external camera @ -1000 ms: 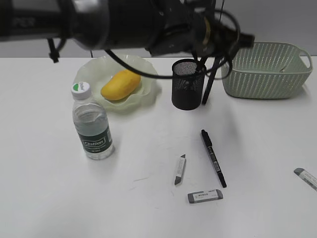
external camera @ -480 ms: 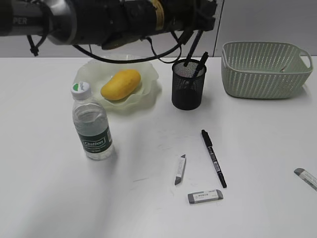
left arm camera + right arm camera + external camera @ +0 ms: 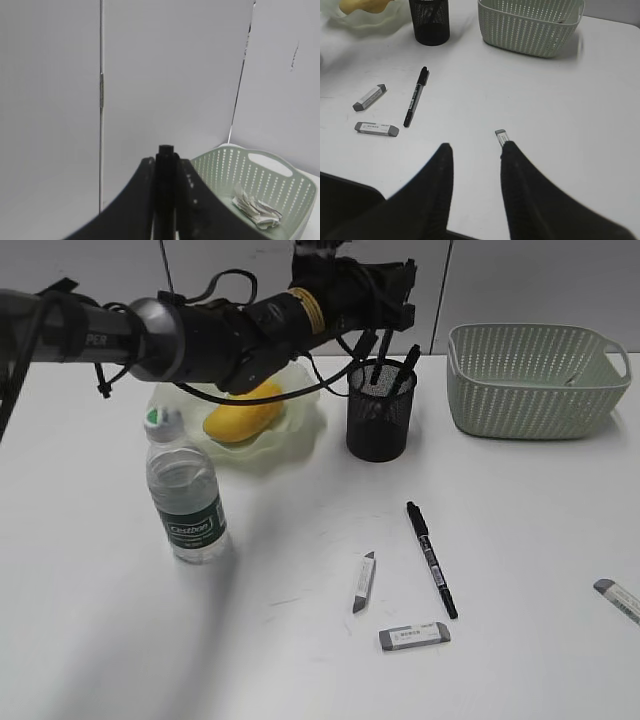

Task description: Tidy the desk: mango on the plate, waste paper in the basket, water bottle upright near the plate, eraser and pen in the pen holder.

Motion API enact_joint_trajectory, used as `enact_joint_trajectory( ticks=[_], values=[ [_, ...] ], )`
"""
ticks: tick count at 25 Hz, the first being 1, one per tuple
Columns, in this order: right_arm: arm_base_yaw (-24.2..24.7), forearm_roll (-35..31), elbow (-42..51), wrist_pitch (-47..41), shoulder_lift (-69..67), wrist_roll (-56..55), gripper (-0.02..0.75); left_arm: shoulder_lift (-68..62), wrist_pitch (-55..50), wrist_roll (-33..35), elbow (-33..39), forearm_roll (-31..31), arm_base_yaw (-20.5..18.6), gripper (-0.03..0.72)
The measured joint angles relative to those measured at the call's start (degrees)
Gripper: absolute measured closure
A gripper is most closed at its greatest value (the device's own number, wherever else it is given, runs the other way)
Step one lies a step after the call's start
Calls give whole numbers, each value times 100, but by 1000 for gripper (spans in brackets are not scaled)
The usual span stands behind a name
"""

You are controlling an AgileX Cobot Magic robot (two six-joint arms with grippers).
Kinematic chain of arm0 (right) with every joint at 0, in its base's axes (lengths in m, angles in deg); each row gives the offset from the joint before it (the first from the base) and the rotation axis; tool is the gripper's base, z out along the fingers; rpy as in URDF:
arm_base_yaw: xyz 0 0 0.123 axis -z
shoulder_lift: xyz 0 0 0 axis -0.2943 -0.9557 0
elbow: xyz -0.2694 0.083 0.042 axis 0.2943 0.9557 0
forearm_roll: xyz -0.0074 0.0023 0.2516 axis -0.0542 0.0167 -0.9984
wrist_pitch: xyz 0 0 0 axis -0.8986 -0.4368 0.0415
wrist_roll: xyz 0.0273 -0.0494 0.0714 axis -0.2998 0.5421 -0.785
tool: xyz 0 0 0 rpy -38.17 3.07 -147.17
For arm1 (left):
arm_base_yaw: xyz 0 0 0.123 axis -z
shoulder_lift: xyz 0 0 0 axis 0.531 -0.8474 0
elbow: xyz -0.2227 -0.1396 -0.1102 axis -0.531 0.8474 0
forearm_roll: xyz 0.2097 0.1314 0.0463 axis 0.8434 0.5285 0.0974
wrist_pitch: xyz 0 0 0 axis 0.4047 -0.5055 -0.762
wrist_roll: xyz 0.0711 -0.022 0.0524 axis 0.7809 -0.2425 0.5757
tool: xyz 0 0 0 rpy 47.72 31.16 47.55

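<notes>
Light is bright, even and diffuse in all three views, apparently from overhead. In the exterior view the white worktop [image 3: 520,540] is close to washed out; soft grey shadows fall lower left of frame under the arm [image 3: 200,335] and beside the bottle [image 3: 186,490], whose clear plastic shows small highlights. The arm at the upper left is slightly blurred. In the left wrist view the near dark fingers [image 3: 150,200] are soft and underexposed. In the right wrist view the fingers [image 3: 440,185] are dark and blurred at the bottom edge.
</notes>
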Motion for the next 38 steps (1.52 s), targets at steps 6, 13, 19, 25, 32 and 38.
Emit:
enact_joint_trajectory(
  ticks=[6, 13, 19, 25, 32, 38],
  values=[
    [0, 0, 0, 0, 0, 0, 466, -10, -8, 19, 0, -6, 0, 429],
    [0, 0, 0, 0, 0, 0, 468, 544, -1555, -613, 5, 540, 61, 384],
    [0, 0, 0, -5, 0, 0, 468, 2008, -5435, -476, 5, 684, 492, 409],
    [0, 0, 0, -5, 0, 0, 468, 3644, -7824, 1107, 554, -616, 682, 412],
    [0, 0, 0, -5, 0, 0, 468, 6826, -8629, 1348, 3641, -1366, 682, 365],
    [0, 0, 0, -5, 0, 0, 468, 9984, -9336, 1353, 5681, -1565, 686, 176]
  ],
)
